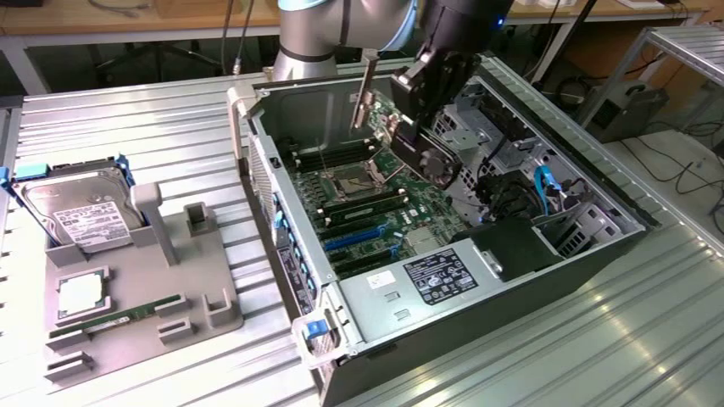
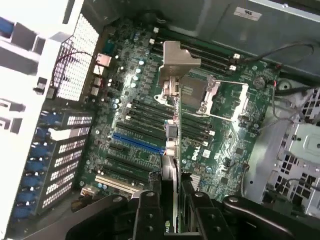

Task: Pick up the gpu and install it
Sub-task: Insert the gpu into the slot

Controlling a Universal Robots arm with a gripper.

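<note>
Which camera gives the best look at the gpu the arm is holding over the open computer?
The exterior view: the gpu shows its black fan face and silver bracket, held tilted over the motherboard by the pincer. The wrist view sees it edge-on, a thin strip.

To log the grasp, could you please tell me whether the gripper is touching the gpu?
Touching. The wrist view shows the gpu edge-on, pinched between the two sides of the gripper.

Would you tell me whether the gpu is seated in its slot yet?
Out. The hand holds the gpu tilted in the air over the motherboard, not pushed into any slot.
</note>
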